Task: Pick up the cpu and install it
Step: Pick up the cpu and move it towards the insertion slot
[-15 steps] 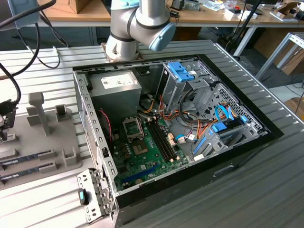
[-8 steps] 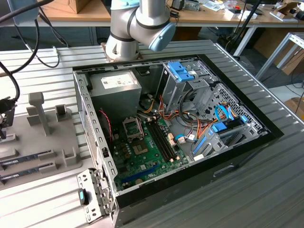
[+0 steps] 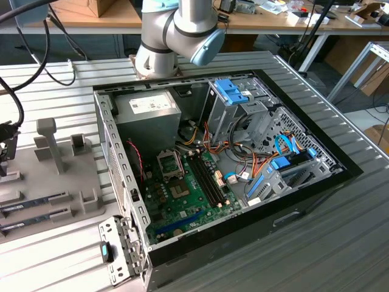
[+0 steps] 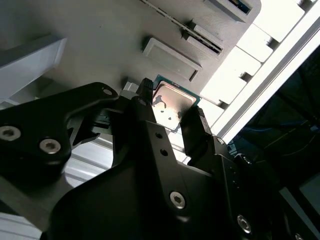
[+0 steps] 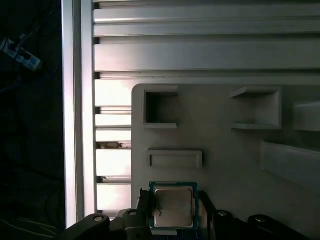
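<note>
We see the claw (image 5: 173, 212) closed narrowly on the cpu (image 5: 172, 202), its two dark fingers (image 5: 143, 207) pressed against opposite edges of the chip in both wrist views. The cpu sits metal face up, just above the grey tray (image 5: 230, 160), beside a low raised block (image 5: 174, 158). In the exterior view, the open computer case (image 3: 304, 201) lies right beside the tray.
</note>
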